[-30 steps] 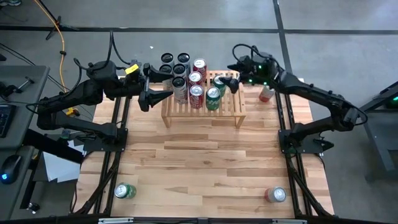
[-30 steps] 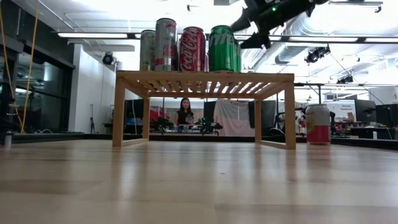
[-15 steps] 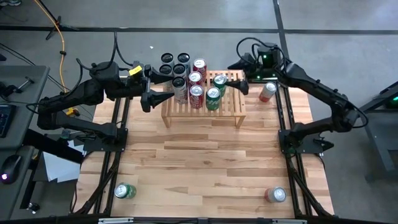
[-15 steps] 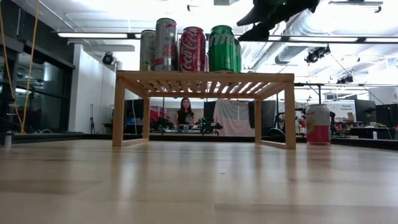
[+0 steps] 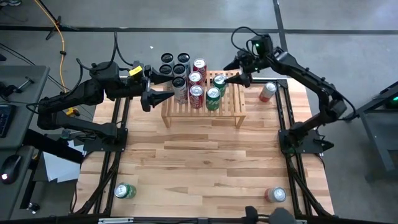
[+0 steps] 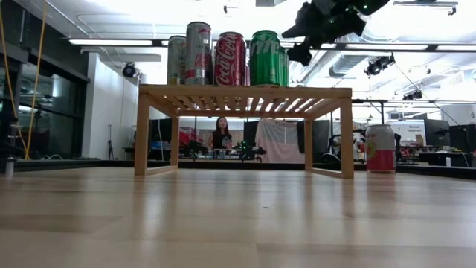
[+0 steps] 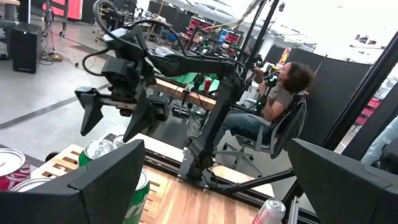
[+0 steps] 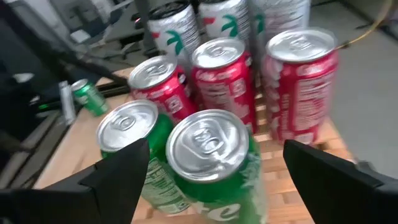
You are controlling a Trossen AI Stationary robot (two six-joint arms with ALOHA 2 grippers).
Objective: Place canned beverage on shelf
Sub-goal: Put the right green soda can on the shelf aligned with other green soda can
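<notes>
Two stray cans lie low in the high view, above them at centre top the shelf [image 5: 204, 102] carries upright cans, the open left gripper [image 5: 163, 87] waiting just left and the right gripper [image 5: 237, 70], fingers spread, empty, at its upper-right corner.

White "Coca-Cola" script on red can [image 6: 230, 59]

Ten cans [image 5: 196, 95], one shelf [image 5: 233, 107]

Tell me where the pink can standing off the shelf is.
In the high view the pink can stands on the table's far right, just right of the shelf, beneath the right arm.
</notes>
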